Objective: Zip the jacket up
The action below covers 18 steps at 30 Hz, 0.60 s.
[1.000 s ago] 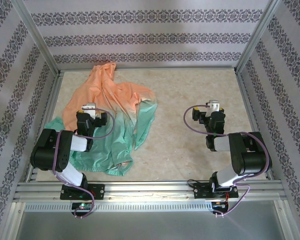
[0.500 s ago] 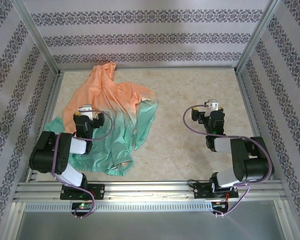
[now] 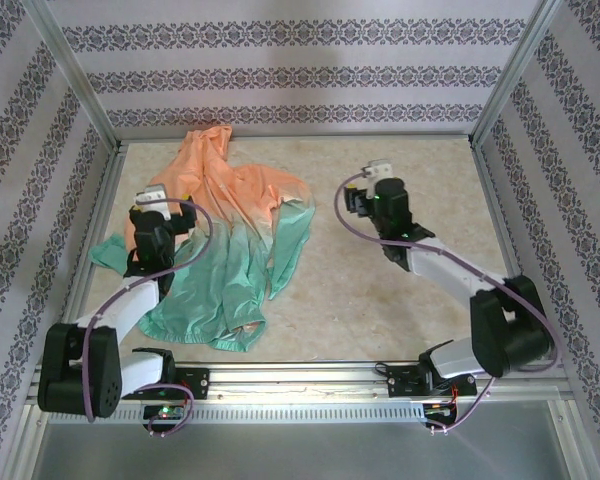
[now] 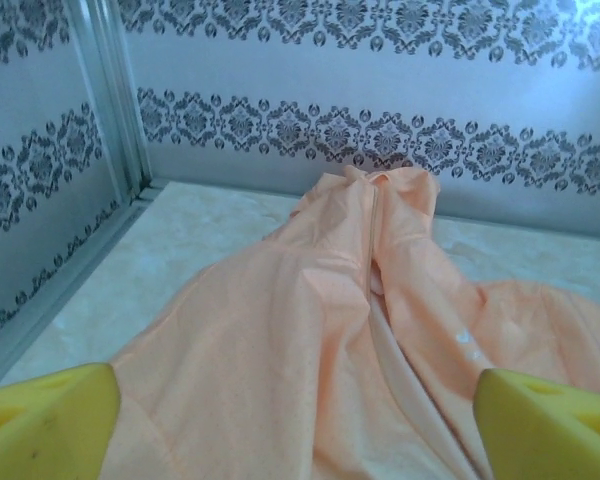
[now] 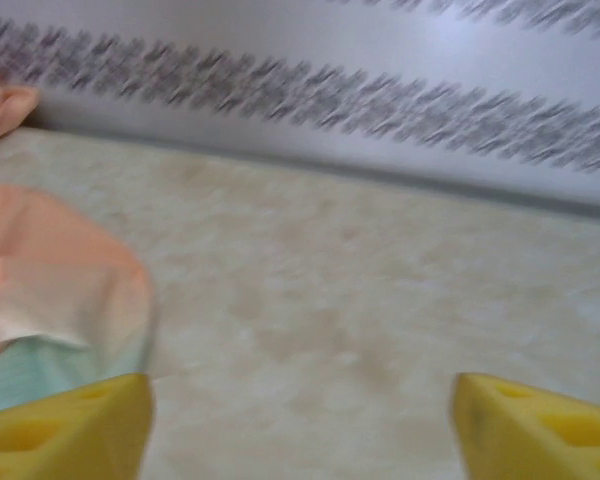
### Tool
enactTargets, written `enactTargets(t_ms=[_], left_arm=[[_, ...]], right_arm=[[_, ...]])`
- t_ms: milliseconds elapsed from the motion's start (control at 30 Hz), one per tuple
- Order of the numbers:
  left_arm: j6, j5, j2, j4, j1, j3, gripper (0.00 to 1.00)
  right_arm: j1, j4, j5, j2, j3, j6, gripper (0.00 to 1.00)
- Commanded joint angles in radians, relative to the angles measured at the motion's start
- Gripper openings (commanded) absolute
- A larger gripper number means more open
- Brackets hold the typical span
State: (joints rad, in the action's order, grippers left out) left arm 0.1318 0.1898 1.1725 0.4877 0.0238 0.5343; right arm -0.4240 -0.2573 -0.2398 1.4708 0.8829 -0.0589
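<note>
**Both arms reached out; jaws spread, nothing held**

Since a second ago both arms have stretched forward. The left went from above the jacket's middle slightly toward the hood, over orange cloth. The right came from well off the jacket's right side to just beside its right edge.

Left gripper (image 4: 298,425): yellow fingers (image 4: 45,420) wide apart, empty, hovering above orange cloth. Right gripper (image 5: 300,430): likewise spread and empty, bare tabletop beneath, the jacket's edge by its left finger.

The thin shiny hooded jacket (image 3: 230,240), orange at the hood fading to mint green at the hem, lies crumpled with its hood toward the patterned back wall (image 3: 300,75). In the left wrist view a front seam runs down from the hood; slider and teeth cannot be made out.

Risks, as I judge them: the cloth is slick and folded over itself, so a pinch may take two layers or slide off. Pulling with one side unanchored would drag the whole jacket rather than close it.

Room: the pale marbled table (image 3: 410,290) lies wide open to the jacket's right. On the jacket's left, its sleeve sits near the aluminium side rail (image 3: 102,190), so there is little slack there.
</note>
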Motion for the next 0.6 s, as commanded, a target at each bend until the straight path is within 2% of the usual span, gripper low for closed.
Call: enactTargets(t_ms=[0,67,167,233,300,367,433,567], left_arm=[[0.150,-0.007,-0.010,-0.409,-0.012,0.077,0.85],[0.215,-0.071,0.007,-0.510,-0.012,0.114,0.77],[0.283,-0.184,0.051,-0.609,-0.009,0.138,0.57],[0.325,-0.247,0.087,-0.657,-0.006,0.145,0.48],[0.352,-0.301,0.125,-0.683,0.000,0.142,0.43],[0.376,-0.335,0.159,-0.695,0.012,0.132,0.39],[0.390,-0.347,0.188,-0.691,0.030,0.122,0.38],[0.427,-0.358,0.254,-0.659,0.060,0.108,0.34]], right_arm=[[-0.078,0.252,0.031,0.144,0.167,-0.123,0.69],[-0.128,0.344,0.092,0.260,0.291,-0.160,0.65],[-0.196,0.353,0.167,0.375,0.389,-0.195,0.64],[-0.231,0.349,0.209,0.436,0.437,-0.217,0.62],[-0.257,0.360,0.260,0.495,0.485,-0.239,0.58],[-0.271,0.370,0.316,0.546,0.524,-0.272,0.44],[-0.273,0.360,0.361,0.581,0.537,-0.312,0.36],[-0.270,0.380,0.436,0.651,0.579,-0.352,0.26]])
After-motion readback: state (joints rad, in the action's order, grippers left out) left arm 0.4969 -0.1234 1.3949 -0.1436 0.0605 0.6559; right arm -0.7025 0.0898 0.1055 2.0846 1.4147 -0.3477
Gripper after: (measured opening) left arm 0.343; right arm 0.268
